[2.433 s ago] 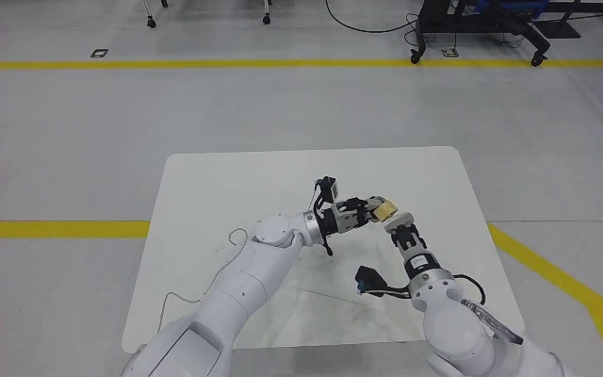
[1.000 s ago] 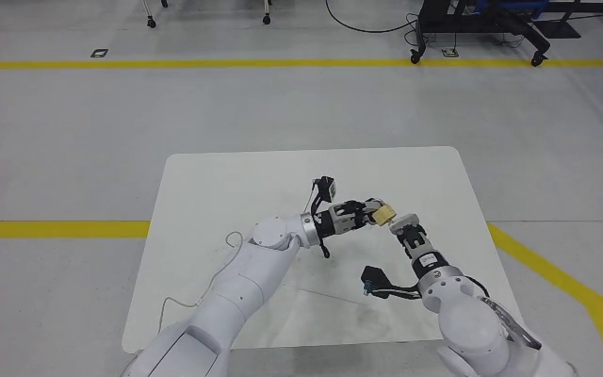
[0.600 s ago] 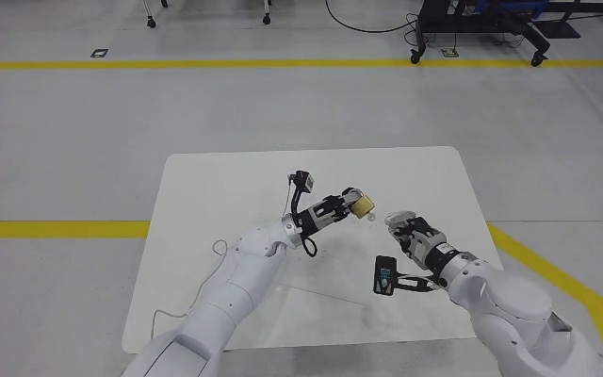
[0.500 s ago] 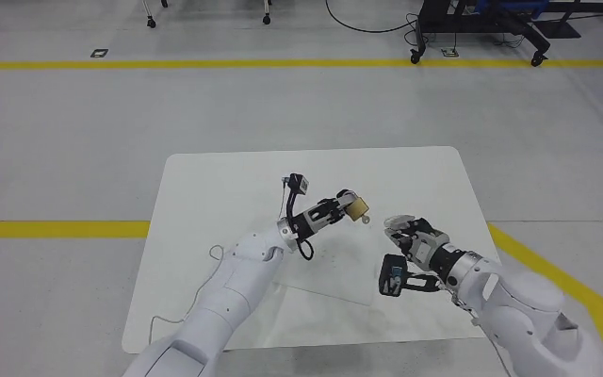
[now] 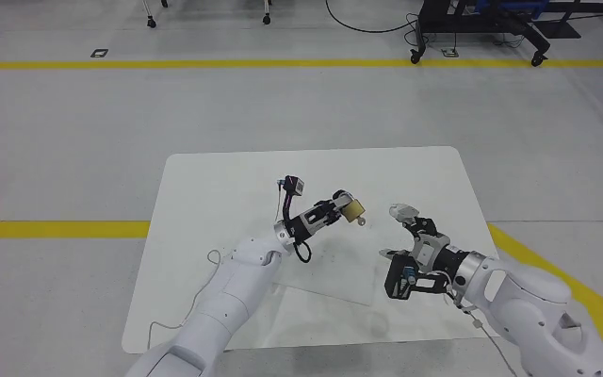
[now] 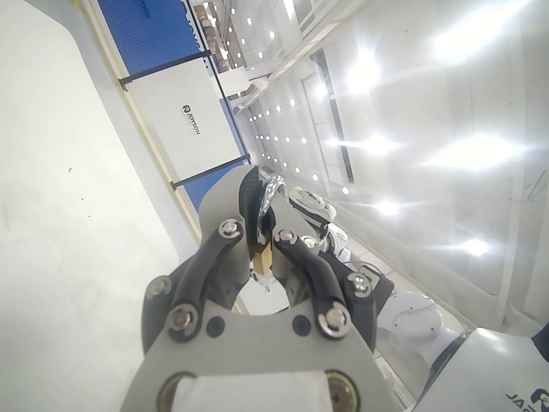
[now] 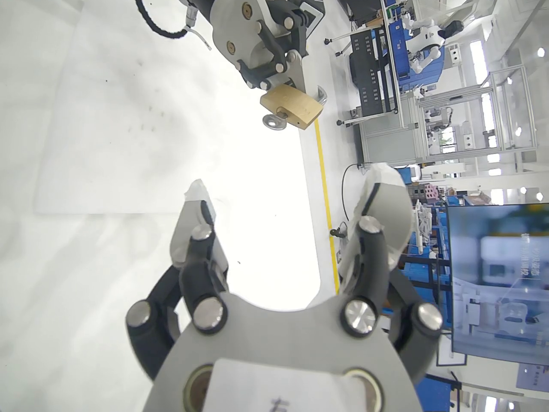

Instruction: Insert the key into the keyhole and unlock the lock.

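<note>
While left gripper (image 7: 281, 83) clamps the brass padlock (image 7: 291, 107) above the table (image 5: 217, 188), we see the key (image 7: 274, 122) stuck in its bottom face | right gripper (image 7: 291, 199) spread, empty, near | we judge metal rigid, slick, hefty; pinch key's flat head

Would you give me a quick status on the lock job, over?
Left gripper shut on padlock. Key seated in it. Right gripper open, empty, standing apart. Nothing between them.

You have an open gap between the right tool (image 7: 287, 182) and the lock (image 7: 292, 107), above the bench (image 7: 85, 130). The left tool (image 7: 288, 83) covers the lock's shackle end. The key (image 7: 273, 122) juts from the opposite end.
</note>
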### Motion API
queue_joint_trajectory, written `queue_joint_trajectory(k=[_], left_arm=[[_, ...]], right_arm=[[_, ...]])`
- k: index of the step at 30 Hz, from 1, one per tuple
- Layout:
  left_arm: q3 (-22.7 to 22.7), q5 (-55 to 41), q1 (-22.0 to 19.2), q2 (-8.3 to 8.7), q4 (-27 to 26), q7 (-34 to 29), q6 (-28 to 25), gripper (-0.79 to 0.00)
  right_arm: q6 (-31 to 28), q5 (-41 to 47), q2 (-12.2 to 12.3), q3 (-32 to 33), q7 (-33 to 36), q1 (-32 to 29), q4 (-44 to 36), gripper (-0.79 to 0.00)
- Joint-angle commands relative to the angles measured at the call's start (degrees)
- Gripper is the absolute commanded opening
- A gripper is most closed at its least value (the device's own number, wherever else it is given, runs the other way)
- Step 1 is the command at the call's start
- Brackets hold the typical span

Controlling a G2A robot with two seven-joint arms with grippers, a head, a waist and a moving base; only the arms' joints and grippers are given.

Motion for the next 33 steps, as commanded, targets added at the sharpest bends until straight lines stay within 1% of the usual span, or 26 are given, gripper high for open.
queue_joint_trajectory(k=[1, 3, 4, 5, 6, 9, 11, 13, 15, 19, 22, 27, 31, 32, 33], left_arm=[[-0.6, -6.27, 3.04, -0.37, -3.38, 3.75, -3.55, -0.785], [-0.31, -8.5, 4.28, -0.69, -4.04, 4.03, -5.29, -0.785], [0.14, -10.05, 4.63, -0.98, -4.07, 3.65, -5.24, -0.785], [0.75, -11.14, 4.62, -1.27, -3.62, 3.03, -4.45, -0.785], [1.37, -12.19, 4.29, -1.55, -2.96, 2.11, -2.9, -0.785], [2.21, -14.6, 3.09, -2.16, -0.87, 0.28, -1.29, -0.785], [2.41, -15.75, 2.48, -2.47, 0.3, -0.06, -0.82, -0.785], [2.82, -16.24, 1.91, -2.79, 1.07, -0.28, -0.06, -0.785], [3.3, -15.93, 1.35, -3.1, 1.73, 0.09, 0.36, -0.785], [4.03, -15.51, 0.97, -3.62, 2.43, 0.89, 0.39, -0.785], [4.23, -15.55, 0.89, -3.84, 2.84, 0.89, 0.48, -0.785], [4.26, -15.6, 0.76, -4.03, 3.43, 0.52, 0.53, -0.785], [4.3, -15.81, 0.66, -4.2, 3.57, 0.03, 0.55, -0.785], [4.24, -16.01, 0.67, -4.24, 3.58, -0.17, 0.39, -0.785], [4.2, -16.2, 0.68, -4.27, 3.6, -0.4, 0.34, -0.785]], right_arm=[[3.67, 8.09, -0.44, 0.1, -4.58, -0.78, 1.39, -0.443], [5.37, 10.2, -0.71, -0.13, -7.42, -1.19, 2.47, -0.514], [5.25, 9.96, -0.77, -0.66, -8.13, -1.25, 2.61, -0.529], [5.36, 9.27, -0.85, -1.25, -8.29, -1.05, 2.78, -0.526], [5.67, 7.47, -0.9, -1.91, -7.92, -0.62, 2.66, -0.505], [6.41, 0.05, -0.96, -4.08, -6.52, 0.7, 1.49, -0.477], [7.2, -3.38, -1.0, -4.94, -7.22, 1.25, 1.22, -0.477], [8.35, -6.07, -1.09, -5.62, -7.11, 1.33, 1.09, -0.496], [8.98, -8.69, -1.17, -6.13, -5.82, 1.57, 0.87, -0.505], [9.86, -12.42, -1.42, -7.35, -3.35, 2.19, 0.46, -0.52], [9.39, -14.61, -1.62, -8.54, -2.02, 2.83, 0.62, -0.502], [8.33, -15.39, -2.05, -10.24, -1.4, 4.57, 1.46, -0.505], [8.39, -16.06, -2.39, -11.01, -0.3, 5.62, 1.64, -0.542], [8.37, -16.36, -2.46, -11.22, 0.09, 5.79, 1.63, -0.563], [8.27, -16.73, -2.54, -11.4, 0.51, 5.98, 1.68, -0.622]])
